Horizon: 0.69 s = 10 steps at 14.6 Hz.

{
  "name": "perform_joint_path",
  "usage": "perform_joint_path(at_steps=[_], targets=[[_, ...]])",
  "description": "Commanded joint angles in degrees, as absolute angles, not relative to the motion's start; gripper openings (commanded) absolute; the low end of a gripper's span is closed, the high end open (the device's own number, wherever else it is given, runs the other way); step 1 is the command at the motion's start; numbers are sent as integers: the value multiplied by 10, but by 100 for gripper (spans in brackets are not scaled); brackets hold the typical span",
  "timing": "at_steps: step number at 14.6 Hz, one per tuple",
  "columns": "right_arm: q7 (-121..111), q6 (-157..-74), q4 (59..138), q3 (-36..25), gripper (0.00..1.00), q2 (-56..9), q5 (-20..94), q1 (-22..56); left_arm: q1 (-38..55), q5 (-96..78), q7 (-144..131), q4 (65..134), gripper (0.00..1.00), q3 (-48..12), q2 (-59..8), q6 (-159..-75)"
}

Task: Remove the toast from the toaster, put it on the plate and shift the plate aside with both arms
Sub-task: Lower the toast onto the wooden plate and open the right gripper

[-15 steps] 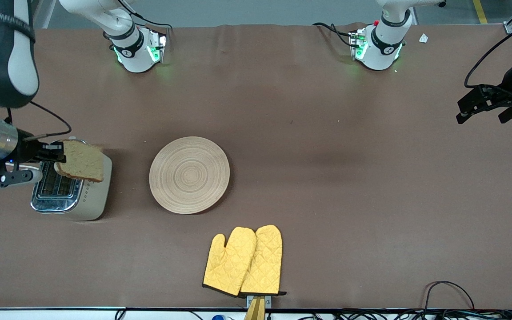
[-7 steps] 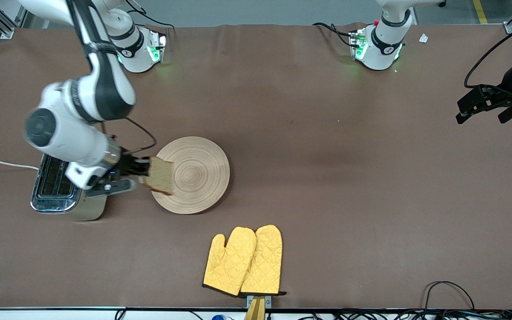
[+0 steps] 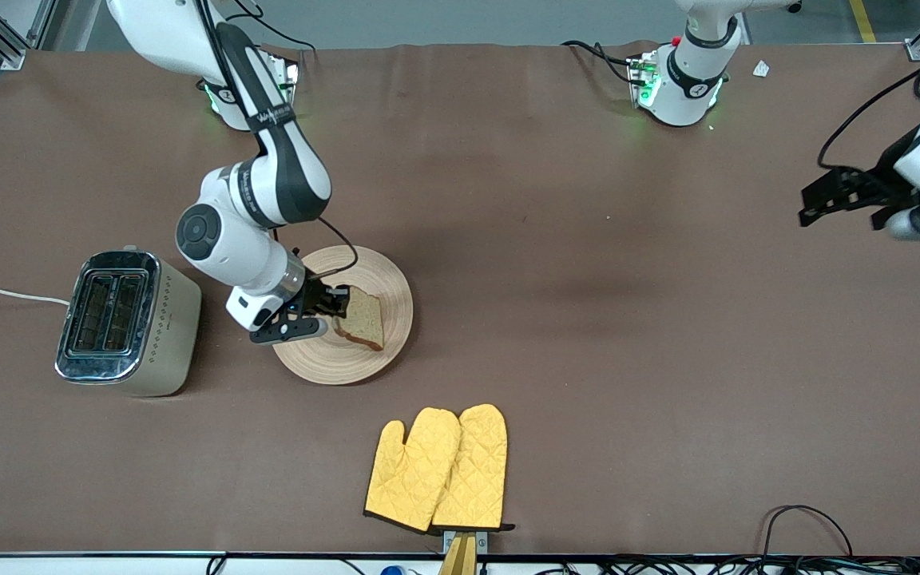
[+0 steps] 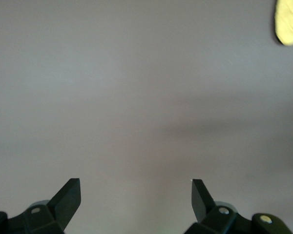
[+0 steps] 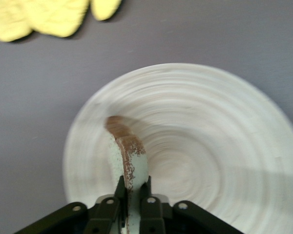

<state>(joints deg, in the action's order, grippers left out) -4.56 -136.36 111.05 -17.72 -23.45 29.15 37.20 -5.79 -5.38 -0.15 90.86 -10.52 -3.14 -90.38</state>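
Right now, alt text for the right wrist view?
The right gripper, jaws shut on the light-brown speckled toast slice, holds it edge-on over the round pale beige grooved plate. Yellow quilted oven mitts lie on the brown table near the plate.

You get one high camera across the table facing both arm bases, plus a close wrist camera on each arm looking down past its hand, the right one sharing the plate.
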Motion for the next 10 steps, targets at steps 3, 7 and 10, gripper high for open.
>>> perform_joint_path(at_steps=[3,7,10], targets=[[-227,-1282,1140,-182,100,-208,308,251,-34,-267,-5,898,100,-107,-156,-918],[-189,-1162,1139,-245,100,-132,263,254,24,-430,-11,892,100,-107,-284,-1003],[-108,-1105,1129,-246,100,-58,148,249,129,-489,-5,866,100,-107,-378,-1139]])
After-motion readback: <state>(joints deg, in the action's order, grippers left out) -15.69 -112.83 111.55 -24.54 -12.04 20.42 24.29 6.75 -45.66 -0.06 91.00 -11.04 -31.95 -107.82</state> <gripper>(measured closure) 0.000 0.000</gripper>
